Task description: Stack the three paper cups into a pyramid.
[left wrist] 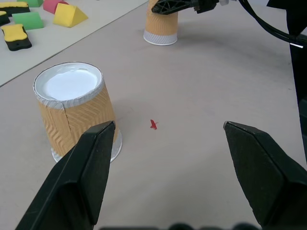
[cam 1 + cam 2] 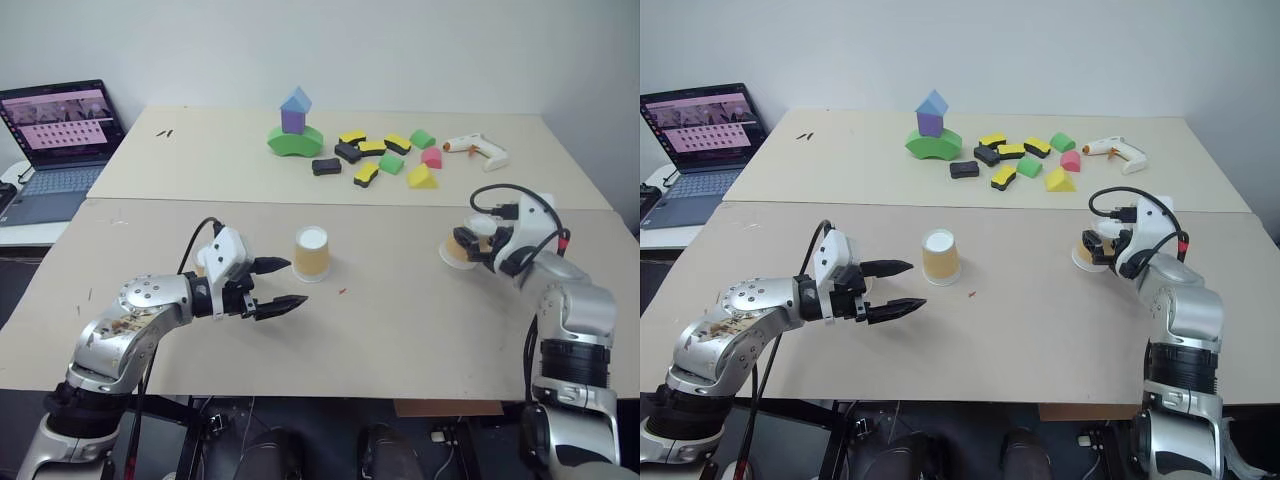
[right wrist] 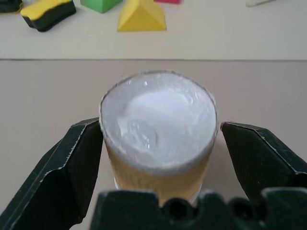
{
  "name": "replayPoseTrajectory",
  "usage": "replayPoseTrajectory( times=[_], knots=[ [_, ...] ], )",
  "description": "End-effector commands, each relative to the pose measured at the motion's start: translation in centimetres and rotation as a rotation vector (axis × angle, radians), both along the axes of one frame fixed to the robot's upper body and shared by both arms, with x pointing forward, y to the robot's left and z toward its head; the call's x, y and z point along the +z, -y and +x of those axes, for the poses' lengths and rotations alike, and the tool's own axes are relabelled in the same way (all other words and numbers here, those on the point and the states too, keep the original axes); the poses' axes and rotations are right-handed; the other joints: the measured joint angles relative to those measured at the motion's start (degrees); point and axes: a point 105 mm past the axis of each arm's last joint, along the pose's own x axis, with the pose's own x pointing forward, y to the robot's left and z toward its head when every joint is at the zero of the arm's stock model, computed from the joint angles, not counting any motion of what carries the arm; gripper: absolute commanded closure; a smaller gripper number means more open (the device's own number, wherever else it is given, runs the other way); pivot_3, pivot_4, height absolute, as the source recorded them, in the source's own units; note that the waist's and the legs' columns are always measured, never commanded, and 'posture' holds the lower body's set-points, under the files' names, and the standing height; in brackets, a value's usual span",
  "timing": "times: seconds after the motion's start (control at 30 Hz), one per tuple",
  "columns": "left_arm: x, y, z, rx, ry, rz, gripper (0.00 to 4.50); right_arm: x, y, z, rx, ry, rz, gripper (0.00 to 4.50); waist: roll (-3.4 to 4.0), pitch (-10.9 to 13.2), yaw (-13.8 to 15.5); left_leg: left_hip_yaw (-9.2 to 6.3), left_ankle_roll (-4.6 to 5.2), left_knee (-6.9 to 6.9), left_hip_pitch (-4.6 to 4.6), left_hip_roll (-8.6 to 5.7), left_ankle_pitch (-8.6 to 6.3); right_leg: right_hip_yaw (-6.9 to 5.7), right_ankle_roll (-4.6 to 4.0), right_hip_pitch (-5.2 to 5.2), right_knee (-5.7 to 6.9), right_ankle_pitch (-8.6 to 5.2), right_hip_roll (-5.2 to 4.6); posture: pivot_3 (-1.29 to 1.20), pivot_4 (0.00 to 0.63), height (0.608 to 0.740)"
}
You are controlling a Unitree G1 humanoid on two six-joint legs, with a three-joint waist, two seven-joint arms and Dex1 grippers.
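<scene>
Tan kraft paper with a white base up: that is how the 3 cups in sight stand, all upside down on the near table (image 2: 400,340). The right cup (image 3: 158,139) sits between the spread fingers of the right gripper (image 3: 160,143), the left-hand finger (image 3: 72,163) touching or almost touching its wall and the other a little clear of it, so this claw is released around the cup and not yet clenched on it. The middle cup (image 2: 311,254) stands alone near the table's centre, just beside the left gripper (image 2: 275,285), whose jaws are also released and hold nothing; in the left wrist view 1 fingertip (image 1: 98,143) lies close against that cup's lower wall. No pyramid exists yet, and I judge the work to be at its start: the 2 base cups are well apart and nothing is stacked. The risk from here is in the closing: thin paper will crush or go oval if squeezed hard, and a finger that meets the wall first could push the light cup sideways or tip it. A tiny red speck (image 1: 153,125) lies on the board between the cups. Farther back, on the rear table, are the foam blocks (image 2: 380,155), a small block tower (image 2: 294,125) and a glue gun (image 2: 478,149); a laptop (image 2: 55,140) is at the far left.
</scene>
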Motion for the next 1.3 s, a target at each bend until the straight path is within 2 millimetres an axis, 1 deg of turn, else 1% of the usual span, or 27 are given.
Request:
replayPoseTrajectory(
  times=[0.03, 0.23, 0.27, 0.3, 0.4, 0.43, 0.5, 0.53, 0.6, 0.67, 0.73, 0.8, 0.9, 1.1, 1.27, 1.3],
  knots=[
    [1.1, 0.1, -0.1, 0.001, 0.048, -0.011, 0.68, 1.4, -0.1, 0.7, -0.003, 0.062, -0.043, 0.03, 0.0, 0.0, 0.0, 0.0, 0.0, 0.0, 0.0, 0.0, 0.0, 0.0, 0.0, 0.0, 0.0, 0.0, 0.0, 0.0, 0.15, 0.691],
    [1.1, -0.1, -0.1, 0.013, 0.05, -0.01, 0.68, 1.7, -0.4, 1.0, 0.014, 0.074, -0.051, 0.03, 0.0, 0.0, 0.1, 0.0, 0.0, 0.0, -0.01, -0.01, 0.0, 0.0, 0.0, 0.0, 0.0, 0.0, -0.01, 0.0, 0.15, 0.691],
    [1.1, -0.1, -0.1, 0.014, 0.049, -0.011, 0.68, 1.8, -0.4, 1.0, 0.016, 0.076, -0.064, 0.54, 0.0, 0.0, 0.1, 0.0, 0.0, 0.0, -0.01, 0.0, 0.0, 0.0, 0.0, 0.0, 0.0, 0.0, -0.01, 0.0, 0.15, 0.691],
    [1.1, -0.1, -0.1, 0.015, 0.049, -0.011, 0.68, 1.8, -0.5, 1.0, 0.018, 0.079, -0.066, 0.64, 0.0, 0.0, 0.0, 0.0, 0.0, 0.0, -0.01, 0.0, 0.0, 0.0, 0.0, 0.0, 0.0, 0.0, -0.01, 0.0, 0.15, 0.691],
    [1.0, -0.1, -0.1, 0.016, 0.047, -0.011, 0.68, 2.0, -1.0, 1.1, 0.05, 0.08, -0.073, 1.68, 0.0, 0.0, 0.0, 0.0, 0.0, 0.0, -0.01, 0.0, 0.0, 0.0, 0.0, 0.0, 0.0, 0.0, 0.0, 0.0, 0.15, 0.691],
    [1.0, -0.1, -0.1, 0.016, 0.046, -0.012, 0.68, 2.0, -1.2, 1.1, 0.058, 0.079, -0.076, 1.7, 0.0, 0.0, 0.0, 0.0, 0.0, 0.0, -0.01, 0.0, 0.0, 0.01, 0.0, 0.0, 0.0, 0.0, 0.0, 0.0, 0.15, 0.691],
    [0.9, -0.1, -0.2, 0.014, 0.044, -0.011, 0.68, 2.8, -1.8, 1.2, 0.086, 0.108, -0.088, 1.7, 0.0, 0.0, 0.0, 0.0, 0.0, 0.0, -0.01, 0.0, 0.0, 0.0, 0.0, 0.0, 0.0, 0.0, -0.01, 0.0, 0.15, 0.691],
    [0.8, 0.0, -0.3, 0.013, 0.042, -0.01, 0.68, 3.4, -2.5, 1.2, 0.121, 0.121, -0.098, 1.7, 0.0, 0.0, 0.0, 0.0, 0.0, 0.0, -0.01, 0.0, 0.0, 0.0, 0.0, 0.0, 0.0, 0.0, -0.01, 0.0, 0.15, 0.691],
    [0.8, 0.1, -0.3, 0.01, 0.04, -0.01, 0.68, 4.7, -5.1, 1.3, 0.275, 0.147, -0.137, 1.7, 0.01, 0.0, -0.1, 0.0, 0.0, 0.0, -0.01, 0.0, 0.0, 0.01, 0.0, -0.01, 0.0, 0.0, -0.01, 0.0, 0.15, 0.691],
    [0.7, 0.2, -0.3, 0.005, 0.037, -0.01, 0.68, 5.8, -8.1, 1.0, 0.456, 0.167, -0.167, 1.7, 0.01, 0.0, -0.3, 0.02, 0.0, 0.0, -0.01, 0.0, 0.0, 0.03, -0.01, -0.03, 0.01, 0.0, 0.0, 0.0, 0.15, 0.691],
    [0.7, 0.3, -0.3, 0.002, 0.035, -0.013, 0.68, 6.3, -10.3, 0.4, 0.603, 0.165, -0.185, 1.7, 0.01, 0.0, -0.7, 0.02, 0.0, 0.0, -0.01, 0.01, 0.0, 0.03, -0.01, -0.05, 0.01, 0.0, 0.0, 0.0, 0.15, 0.691],
    [0.7, 0.4, -0.3, 0.001, 0.034, -0.013, 0.68, 5.8, -12.4, -0.4, 0.755, 0.123, -0.199, 1.7, 0.01, 0.0, -0.8, 0.01, 0.0, -0.01, -0.01, 0.02, 0.0, 0.02, -0.01, -0.04, 0.0, 0.0, 0.01, 0.0, 0.15, 0.691],
    [0.5, 0.5, -0.3, 0.0, 0.032, -0.014, 0.68, 4.6, -14.2, -1.2, 0.899, 0.065, -0.262, 1.7, 0.0, 0.0, -0.5, -0.01, 0.01, -0.01, -0.01, 0.0, 0.0, -0.02, 0.0, 0.0, -0.03, 0.0, 0.0, 0.0, 0.15, 0.691],
    [0.9, 0.4, -0.4, 0.015, 0.041, -0.017, 0.68, 3.3, -15.8, -1.6, 1.03, 0.02, -0.273, 1.7, 0.0, 0.0, 0.2, -0.01, 0.01, 0.02, -0.01, 0.0, 0.0, -0.04, -0.01, 0.0, -0.02, 0.01, -0.03, 0.0, 0.15, 0.691],
    [1.0, 0.0, -0.6, 0.036, 0.044, -0.01, 0.68, 2.3, -17.0, -1.2, 1.078, 0.007, -0.279, 1.7, 0.0, 0.0, 0.1, -0.01, 0.01, 0.01, -0.01, 0.0, 0.0, -0.04, -0.01, 0.0, -0.02, 0.01, -0.03, 0.0, 0.15, 0.691],
    [1.0, -0.1, -0.6, 0.042, 0.044, -0.01, 0.68, 2.2, -17.6, -1.1, 1.094, 0.006, -0.274, 1.7, 0.0, 0.0, 0.1, -0.01, 0.01, 0.02, -0.01, 0.0, 0.0, -0.03, -0.01, 0.0, -0.02, 0.01, -0.03, 0.0, 0.15, 0.691]
  ],
)
